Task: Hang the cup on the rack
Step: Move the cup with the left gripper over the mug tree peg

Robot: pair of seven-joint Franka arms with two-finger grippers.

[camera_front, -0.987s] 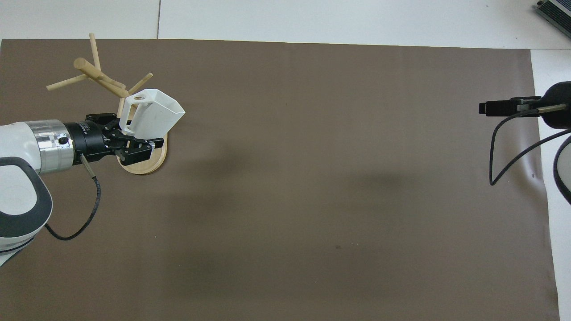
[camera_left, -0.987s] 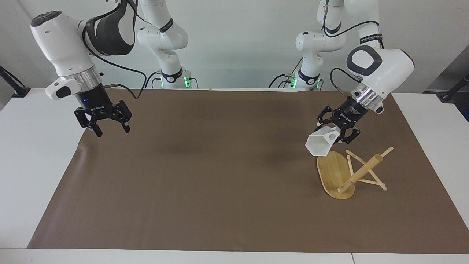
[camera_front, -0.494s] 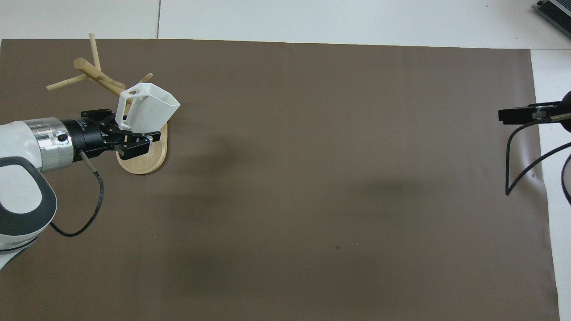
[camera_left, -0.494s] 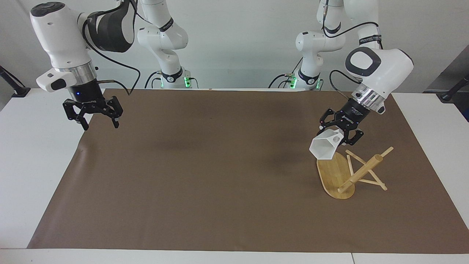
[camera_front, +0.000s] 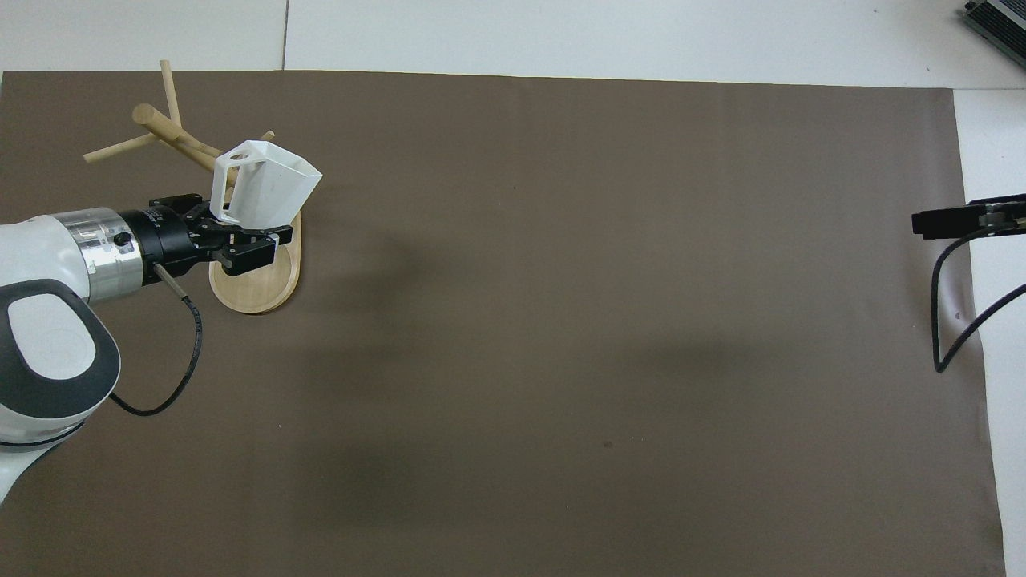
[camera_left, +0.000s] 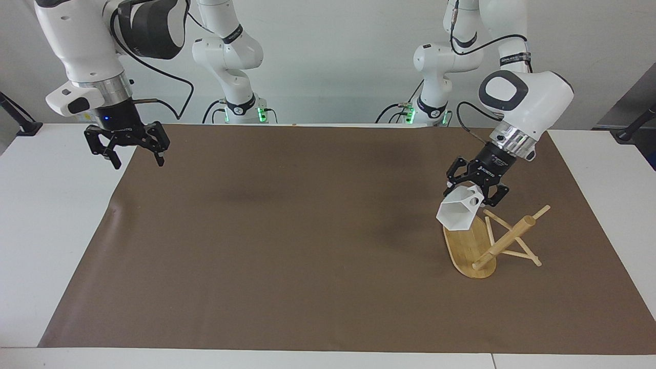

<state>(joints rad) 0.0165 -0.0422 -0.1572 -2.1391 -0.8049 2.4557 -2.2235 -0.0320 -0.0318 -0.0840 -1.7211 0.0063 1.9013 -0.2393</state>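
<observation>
White table point(camera_left: 46, 215), brown mat point(camera_left: 287, 230) covering most of it, plain pale wall point(camera_left: 338, 56)

Right gripper point(camera_front: 954, 221) mostly cut off in overhead view

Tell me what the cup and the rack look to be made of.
The cup, held in the left pincer over the rack's base: matte white, sharp flat facets, no gloss; likely plastic, possibly unglazed ceramic. The rack: light wood, probably bamboo, with pale straw colour and fine streaked grain on the base.
</observation>
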